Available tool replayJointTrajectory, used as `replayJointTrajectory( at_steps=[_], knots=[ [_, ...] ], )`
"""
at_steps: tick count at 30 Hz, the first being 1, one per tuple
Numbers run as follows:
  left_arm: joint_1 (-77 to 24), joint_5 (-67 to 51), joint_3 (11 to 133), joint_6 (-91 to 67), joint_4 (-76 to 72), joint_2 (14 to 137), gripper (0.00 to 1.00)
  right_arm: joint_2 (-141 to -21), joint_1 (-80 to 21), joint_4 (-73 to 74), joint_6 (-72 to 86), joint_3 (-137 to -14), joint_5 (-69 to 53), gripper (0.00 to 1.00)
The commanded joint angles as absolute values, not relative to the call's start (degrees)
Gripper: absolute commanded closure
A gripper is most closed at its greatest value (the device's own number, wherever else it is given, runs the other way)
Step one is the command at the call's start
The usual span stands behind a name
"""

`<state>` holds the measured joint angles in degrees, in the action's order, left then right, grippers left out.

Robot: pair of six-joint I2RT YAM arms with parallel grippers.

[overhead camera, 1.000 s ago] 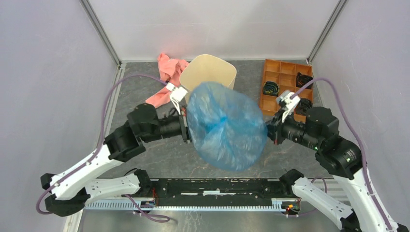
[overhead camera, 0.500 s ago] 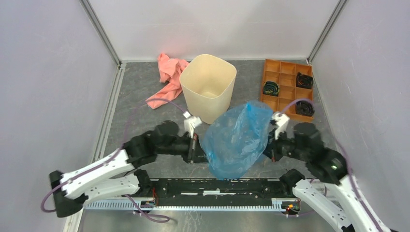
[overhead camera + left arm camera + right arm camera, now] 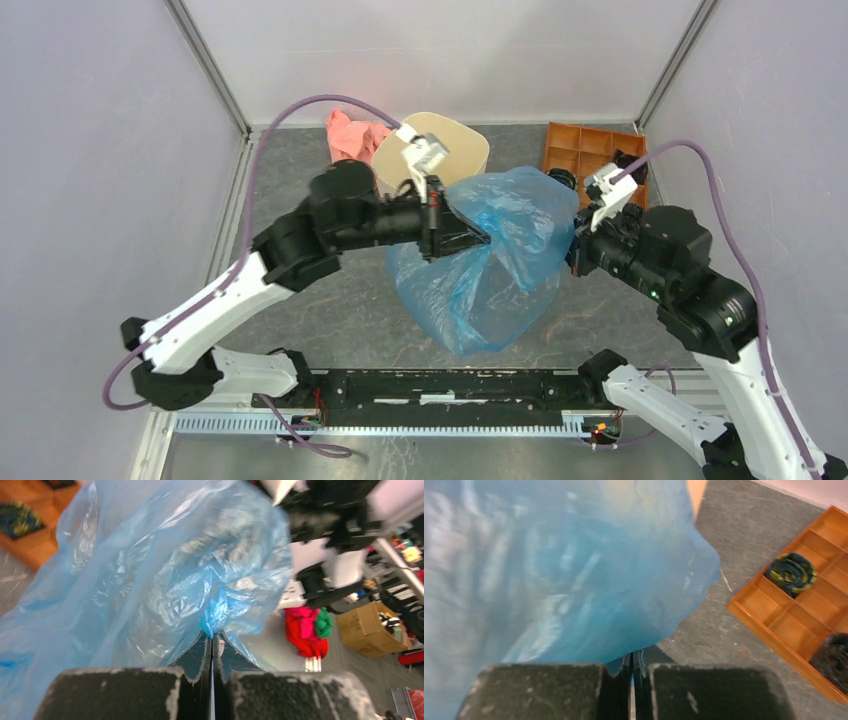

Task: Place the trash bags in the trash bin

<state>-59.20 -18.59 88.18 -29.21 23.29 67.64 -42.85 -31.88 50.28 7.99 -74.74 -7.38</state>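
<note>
The trash bag [image 3: 490,255] hangs in mid-frame of the top view, spread between the two arms and off the table [image 3: 300,200]. It sits in front of the trash bin [image 3: 465,140], not in it. Only the bin's far rim and a strip of inner wall show at upper centre; the left wrist and the blue film cover the rest.

The left gripper [image 3: 468,238] is hard to read from above, dark against the plastic. Its wrist view settles it: the fingers [image 3: 202,655] are pressed together on a bunched blue fold [image 3: 215,615].

The right gripper [image 3: 574,250] is half hidden behind the bag's right edge. In its own view the fingers [image 3: 616,672] are closed with no gap, and the bag's lower edge [image 3: 549,555] seems to run down between them, though blur makes that uncertain.

A pink cloth [image 3: 350,135] peeks out behind the left arm. The orange tray [image 3: 575,150] is partly blocked by the right wrist, and dark coiled items lie in its compartments.
</note>
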Motion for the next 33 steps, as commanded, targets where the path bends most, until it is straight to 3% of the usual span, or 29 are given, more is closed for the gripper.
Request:
replayJointTrajectory(
  at_steps=[1, 4, 7, 13, 16, 21, 25, 28, 33],
  knots=[
    [-57.8, -14.1, 89.1, -24.8, 28.8, 74.5, 0.98, -46.3, -32.1, 52.4, 7.0, -75.8, 10.0, 1.00],
    [-54.5, -14.6, 86.0, -28.5, 29.7, 79.1, 0.98, -46.3, -32.0, 54.9, 6.7, -67.0, 23.8, 1.00],
    [-52.2, -26.1, 86.1, -27.9, 28.8, 83.3, 0.98, -42.8, -32.0, 53.8, 6.2, -60.7, 23.5, 1.00],
    [-52.4, -39.8, 95.0, -18.9, 25.6, 83.1, 0.98, -37.9, -32.1, 54.5, 3.5, -69.9, 20.2, 1.00],
    [-52.3, -38.3, 92.7, -17.7, 21.5, 80.3, 0.98, -33.9, -32.1, 51.1, 2.2, -72.2, 20.9, 1.00],
    [-52.1, -20.6, 91.5, -18.9, 24.4, 81.5, 0.98, -34.6, -32.1, 48.1, 0.9, -69.6, 15.6, 1.00],
    [-51.9, -25.0, 96.1, -17.5, 27.0, 83.3, 0.98, -40.8, -32.1, 49.4, -2.0, -77.4, 17.1, 1.00],
    [-51.9, -28.9, 96.1, -20.3, 23.0, 83.4, 0.98, -42.6, -32.1, 44.2, -3.5, -80.5, 9.5, 0.99],
    [-51.9, -31.6, 96.4, -26.4, 16.4, 85.4, 0.98, -48.2, -32.0, 35.7, 0.1, -77.8, -19.5, 0.90]
  ],
)
